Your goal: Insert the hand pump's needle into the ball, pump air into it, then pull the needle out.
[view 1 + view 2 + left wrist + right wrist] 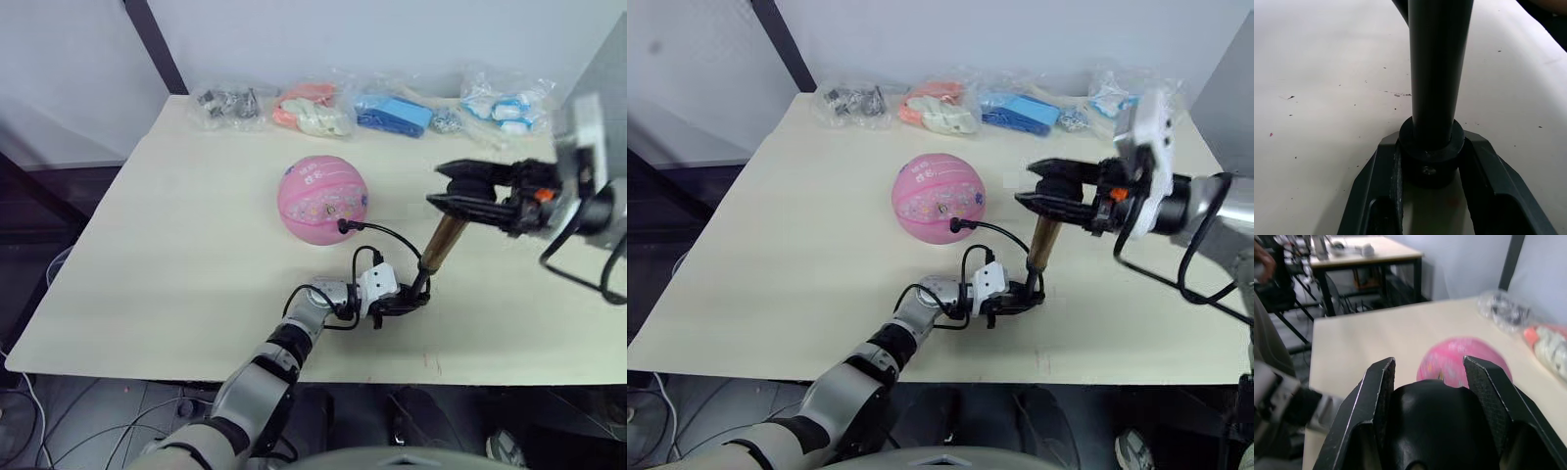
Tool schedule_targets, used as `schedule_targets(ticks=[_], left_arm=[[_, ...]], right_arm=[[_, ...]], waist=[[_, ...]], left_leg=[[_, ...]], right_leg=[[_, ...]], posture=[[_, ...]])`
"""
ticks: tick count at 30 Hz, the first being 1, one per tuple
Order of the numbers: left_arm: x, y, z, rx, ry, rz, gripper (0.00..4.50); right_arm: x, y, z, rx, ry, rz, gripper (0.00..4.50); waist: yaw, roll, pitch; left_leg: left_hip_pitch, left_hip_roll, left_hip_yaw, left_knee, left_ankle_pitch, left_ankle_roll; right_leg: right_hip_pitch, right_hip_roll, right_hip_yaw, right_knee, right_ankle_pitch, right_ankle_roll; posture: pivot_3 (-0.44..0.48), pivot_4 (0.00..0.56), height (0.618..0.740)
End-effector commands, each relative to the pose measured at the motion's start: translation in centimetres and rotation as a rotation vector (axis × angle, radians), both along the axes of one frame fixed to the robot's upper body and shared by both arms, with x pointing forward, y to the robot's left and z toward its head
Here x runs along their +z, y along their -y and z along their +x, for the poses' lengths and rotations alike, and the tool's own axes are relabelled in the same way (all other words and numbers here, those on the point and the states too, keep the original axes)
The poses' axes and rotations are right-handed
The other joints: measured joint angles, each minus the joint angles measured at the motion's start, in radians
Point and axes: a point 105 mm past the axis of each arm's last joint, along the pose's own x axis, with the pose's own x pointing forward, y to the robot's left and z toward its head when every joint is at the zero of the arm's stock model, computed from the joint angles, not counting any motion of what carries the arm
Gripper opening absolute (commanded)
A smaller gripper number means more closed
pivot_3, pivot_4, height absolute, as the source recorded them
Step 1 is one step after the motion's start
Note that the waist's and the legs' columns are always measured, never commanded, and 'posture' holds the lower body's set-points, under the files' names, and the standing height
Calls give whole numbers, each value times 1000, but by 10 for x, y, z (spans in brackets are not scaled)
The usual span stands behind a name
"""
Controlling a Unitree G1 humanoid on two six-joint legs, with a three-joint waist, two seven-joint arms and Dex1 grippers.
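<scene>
The pink ball (322, 201) rests mid-table. The hand pump (443, 243) stands tilted to the ball's right, gold barrel up. Its black base cap (1430, 156) sits on the table between the fingers of my left gripper (409, 299), which is shut on it. A thin black hose (387, 235) curves from the base to the ball's near side, where its tip (343, 225) meets the surface. At the top of the barrel, my right gripper (456, 186) is shut on the pump's black handle (1435, 426). The ball (1459, 360) lies beyond the right gripper's fingers (1378, 396).
Several clear bags line the table's far edge: dark small parts (230, 103), orange-pink items (313, 108), blue items (392, 113), blue-white ones (505, 103). The table's front edge (294, 377) runs just below my left arm. Bare tabletop (176, 255) lies left of the ball.
</scene>
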Motion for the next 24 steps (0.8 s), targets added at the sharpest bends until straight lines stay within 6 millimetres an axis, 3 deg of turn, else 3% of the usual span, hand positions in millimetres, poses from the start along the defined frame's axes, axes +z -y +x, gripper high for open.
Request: schedule_targets(ticks=[1, 7, 14, 21, 24], left_arm=[[-23, -7, -13, -14, -72, 61, 1117], [-23, -8, -13, -8, -71, 61, 1117], [-22, -9, -12, -1, -71, 55, 1117], [-21, -8, -10, 6, -74, 54, 1117], [-21, -7, -10, 6, -73, 55, 1117]], right_arm=[[-33, -5, 5, -19, -33, -68, 1740], [-74, -17, 6, -5, -61, -96, 1740], [-108, -20, 11, -41, -78, -114, 1740], [-130, -22, 15, -61, -93, -122, 1740], [-122, -22, 15, -61, -82, -92, 1740]], waist=[[-8, 0, 0], [-14, 0, 0], [-14, -2, -2], [-15, -3, -4], [-14, -4, -4]], left_leg=[[4, 0, 0, 0, 0, 0], [9, 1, -2, 0, 0, 0], [9, 0, -2, 0, 0, 0], [10, 1, -3, 0, 0, 0], [10, 0, -3, 0, 0, 0]], right_leg=[[4, 0, 0, 0, 0, 0], [11, 1, -2, -2, 0, 1], [11, 1, -2, -2, 0, 0], [11, 1, -2, -1, 0, 0], [12, 1, -2, -1, 0, 0]], posture=[[0, 150, 738], [0, 150, 738], [0, 150, 738], [0, 150, 738], [0, 150, 738]])
